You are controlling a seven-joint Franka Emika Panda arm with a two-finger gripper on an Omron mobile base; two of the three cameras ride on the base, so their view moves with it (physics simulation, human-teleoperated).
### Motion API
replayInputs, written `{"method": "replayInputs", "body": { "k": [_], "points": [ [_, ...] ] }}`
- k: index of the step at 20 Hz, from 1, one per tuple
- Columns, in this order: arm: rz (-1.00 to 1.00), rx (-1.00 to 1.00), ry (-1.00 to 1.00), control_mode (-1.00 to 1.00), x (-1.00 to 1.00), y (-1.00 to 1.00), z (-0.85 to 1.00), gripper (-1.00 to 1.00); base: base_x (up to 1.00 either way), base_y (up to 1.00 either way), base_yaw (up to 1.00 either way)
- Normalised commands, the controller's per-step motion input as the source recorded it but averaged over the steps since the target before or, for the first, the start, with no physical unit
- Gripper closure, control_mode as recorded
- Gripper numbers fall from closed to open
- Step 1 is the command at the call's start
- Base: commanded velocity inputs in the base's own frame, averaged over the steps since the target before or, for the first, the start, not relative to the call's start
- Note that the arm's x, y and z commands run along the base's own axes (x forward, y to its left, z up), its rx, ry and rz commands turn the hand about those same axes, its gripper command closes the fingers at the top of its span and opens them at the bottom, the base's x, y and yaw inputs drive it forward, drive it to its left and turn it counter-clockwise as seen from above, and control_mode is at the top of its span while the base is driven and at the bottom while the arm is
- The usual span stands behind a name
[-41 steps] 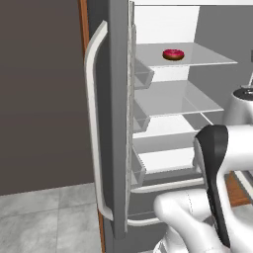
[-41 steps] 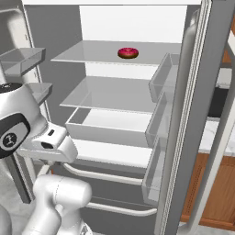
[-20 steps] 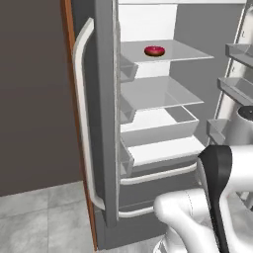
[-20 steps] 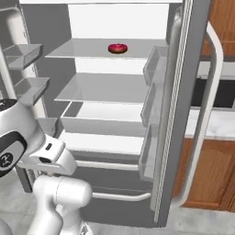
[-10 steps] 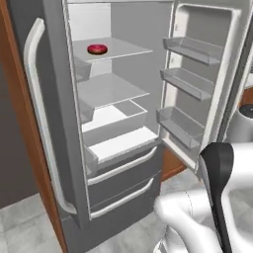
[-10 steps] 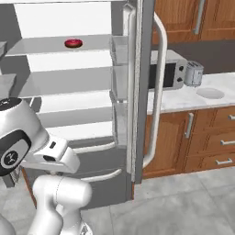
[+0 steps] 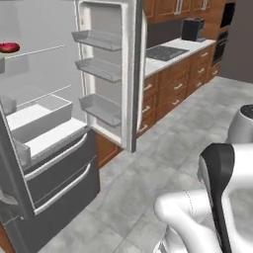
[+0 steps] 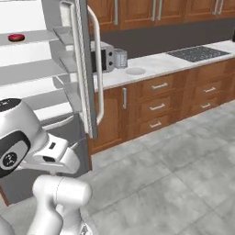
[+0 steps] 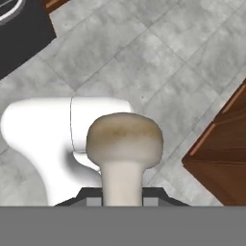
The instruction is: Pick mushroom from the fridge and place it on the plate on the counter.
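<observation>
Beige round-capped mushroom (image 9: 124,144): centre of hand view, pale stem clamped between closed two-finger gripper (image 9: 123,198). Small off-white round plate (image 8: 135,71): upper centre, white marble counter (image 8: 158,64).

No words, numbers, or signs can be read anywhere. The fridge (image 7: 59,163), the counter (image 8: 156,64), and the wooden cabinets (image 8: 183,92) have nothing written on them.

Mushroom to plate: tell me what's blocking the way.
The gripper holds the mushroom over grey floor. The open fridge door stands between the robot and the plate, which lies bare on the counter.
</observation>
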Motion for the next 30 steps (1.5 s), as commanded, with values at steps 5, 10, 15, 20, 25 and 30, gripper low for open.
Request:
{"method": "replayInputs", "body": {
  "k": [5, 10, 15, 20, 25, 30],
  "points": [
    [0.00, 0.00, 0.00, 1.00, 0.00, 0.00, 0.00, 1.00, -0.23, -0.18, -0.52],
    [0.00, 0.00, 0.00, 1.00, 0.00, 0.00, 0.00, 1.00, 0.01, -0.35, -0.53],
    [0.00, 0.00, 0.00, 1.00, 0.00, 0.00, 0.00, 1.00, 0.45, -0.10, -0.30],
    [0.00, 0.00, 0.00, 1.00, 0.00, 0.00, 0.00, 1.00, 0.90, -0.01, -0.09],
    [0.00, 0.00, 0.00, 1.00, 0.00, 0.00, 0.00, 1.00, 0.97, -0.13, -0.14],
    [0.00, 0.00, 0.00, 1.00, 0.00, 0.00, 0.00, 1.00, 1.00, -0.02, -0.18]
  ]
}}
